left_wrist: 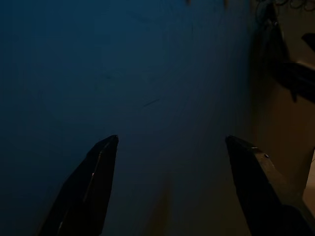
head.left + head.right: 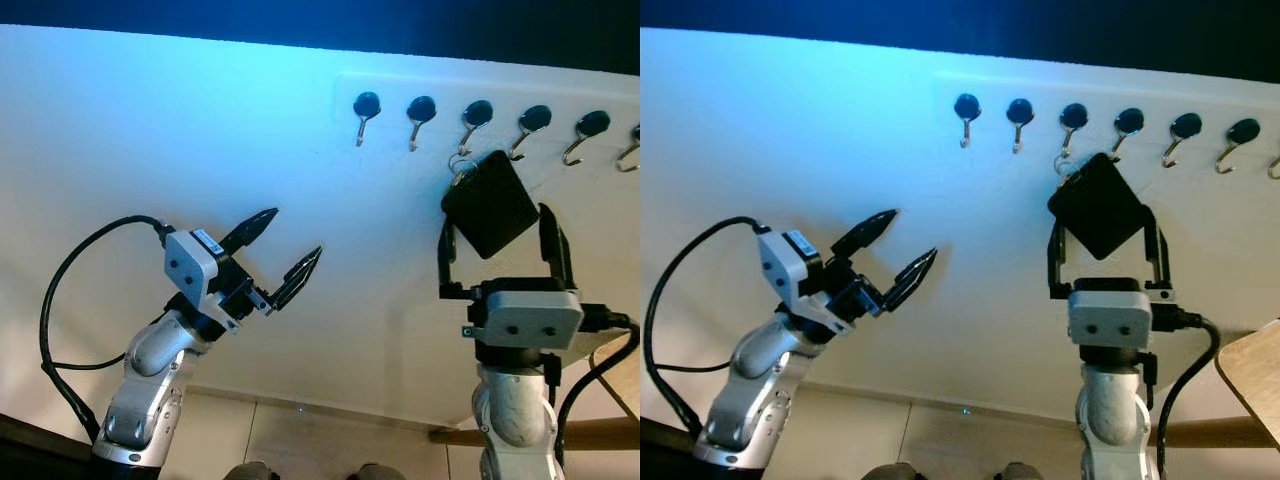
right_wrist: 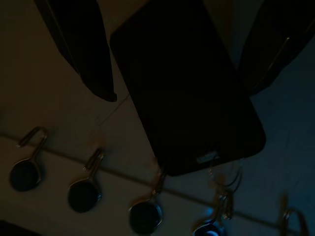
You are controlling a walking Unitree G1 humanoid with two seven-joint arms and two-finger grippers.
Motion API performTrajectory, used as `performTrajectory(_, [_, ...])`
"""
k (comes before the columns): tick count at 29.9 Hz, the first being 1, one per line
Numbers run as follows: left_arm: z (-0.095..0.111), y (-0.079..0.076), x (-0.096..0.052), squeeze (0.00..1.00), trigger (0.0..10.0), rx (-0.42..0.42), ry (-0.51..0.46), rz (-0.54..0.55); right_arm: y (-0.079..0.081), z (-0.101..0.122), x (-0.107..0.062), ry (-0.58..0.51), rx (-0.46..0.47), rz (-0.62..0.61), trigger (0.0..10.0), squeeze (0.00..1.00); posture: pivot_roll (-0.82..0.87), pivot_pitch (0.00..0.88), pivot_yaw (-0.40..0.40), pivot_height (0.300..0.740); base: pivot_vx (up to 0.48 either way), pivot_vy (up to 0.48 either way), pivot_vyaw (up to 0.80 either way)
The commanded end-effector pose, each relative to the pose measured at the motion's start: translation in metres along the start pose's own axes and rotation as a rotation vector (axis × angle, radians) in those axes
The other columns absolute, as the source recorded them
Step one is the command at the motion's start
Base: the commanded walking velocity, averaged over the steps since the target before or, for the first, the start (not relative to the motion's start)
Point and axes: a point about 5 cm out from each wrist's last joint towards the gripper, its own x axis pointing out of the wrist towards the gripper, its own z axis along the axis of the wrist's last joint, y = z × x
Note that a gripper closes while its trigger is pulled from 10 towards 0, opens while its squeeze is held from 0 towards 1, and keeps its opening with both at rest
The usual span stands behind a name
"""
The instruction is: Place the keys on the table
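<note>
Keys (image 2: 489,203), on a black tag, hang from a wall hook (image 2: 476,117). Right pincer (image 2: 500,236) is spread around the tag, one finger touching its edge. Left pincer (image 2: 282,245) is spread, well apart.

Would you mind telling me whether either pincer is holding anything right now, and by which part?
Nothing is held. The right pincer is open, its fingers on either side of the black key fob hanging from a hook. The left pincer is open.
</note>
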Motion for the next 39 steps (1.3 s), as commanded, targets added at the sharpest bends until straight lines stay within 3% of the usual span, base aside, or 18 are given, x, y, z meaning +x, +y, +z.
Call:
performTrajectory(1, [0.003, -0.001, -0.001, 0.00, 10.0, 0.002, 0.000, -0.005, -0.009, 0.002, -0.001, -0.004, -0.004, -0.039, 10.0, 0.00, 0.04, 0.100, 0.004, 0.740, 0.000, 0.000, 0.00])
performTrajectory(14, [0.006, 0.000, -0.001, 0.00, 10.0, 0.002, -0.011, 0.012, 0.001, 0.014, -0.002, -0.093, -0.039, 0.070, 10.0, 0.00, 0.04, 0.102, 0.002, 0.740, 0.000, 0.000, 0.00])
performTrajectory(16, [0.006, 0.000, -0.001, 0.00, 10.0, 0.001, -0.011, 0.014, 0.004, 0.011, -0.005, -0.076, -0.037, 0.099, 10.0, 0.00, 0.04, 0.102, 0.003, 0.740, 0.000, 0.000, 0.00])
performTrajectory(18, [0.005, -0.002, 0.000, 0.00, 10.0, -0.003, -0.010, 0.015, 0.014, -0.002, -0.014, 0.014, 0.016, 0.180, 10.0, 0.00, 0.04, 0.101, 0.003, 0.740, 0.000, 0.000, 0.00])
performTrajectory(30, [0.005, -0.003, 0.000, 0.00, 10.0, -0.005, -0.011, 0.012, 0.018, -0.005, -0.016, 0.033, 0.050, 0.187, 10.0, 0.00, 0.04, 0.096, 0.001, 0.740, 0.000, 0.000, 0.00])
performTrajectory(31, [0.005, -0.003, 0.000, 0.00, 10.0, -0.005, -0.012, 0.012, 0.018, -0.005, -0.016, 0.032, 0.057, 0.184, 5.3, 0.00, 0.04, 0.095, 0.001, 0.740, 0.000, 0.000, 0.00])
performTrajectory(32, [0.005, -0.003, 0.000, 0.00, 10.0, -0.004, -0.012, 0.011, 0.018, -0.004, -0.016, 0.030, 0.061, 0.183, 3.9, 0.00, 0.04, 0.094, 0.001, 0.740, 0.000, 0.000, 0.00])
performTrajectory(33, [0.005, -0.003, 0.000, 0.00, 10.0, -0.004, -0.012, 0.011, 0.018, -0.004, -0.016, 0.029, 0.063, 0.183, 3.9, 0.00, 0.04, 0.094, 0.001, 0.740, 0.000, 0.000, 0.00])
performTrajectory(34, [0.005, -0.003, 0.001, 0.00, 10.0, -0.005, -0.012, 0.010, 0.018, -0.004, -0.016, 0.028, 0.066, 0.183, 0.7, 0.00, 0.04, 0.093, 0.002, 0.740, 0.000, 0.000, 0.00])
performTrajectory(35, [0.005, -0.003, 0.001, 0.00, 10.0, -0.005, -0.012, 0.010, 0.018, -0.004, -0.016, 0.028, 0.066, 0.183, 0.7, 0.00, 0.04, 0.093, 0.002, 0.740, 0.000, 0.000, 0.00])
performTrajectory(36, [0.005, -0.004, 0.001, 0.00, 10.0, -0.005, -0.012, 0.009, 0.018, -0.004, -0.016, 0.027, 0.069, 0.183, 0.0, 0.00, 0.04, 0.093, 0.002, 0.740, 0.000, 0.000, 0.00])
performTrajectory(39, [0.005, -0.004, 0.001, 0.00, 10.0, -0.005, -0.012, 0.005, 0.018, -0.004, -0.015, 0.023, 0.077, 0.182, 0.0, 0.00, 0.04, 0.093, 0.003, 0.740, 0.000, 0.000, 0.00])
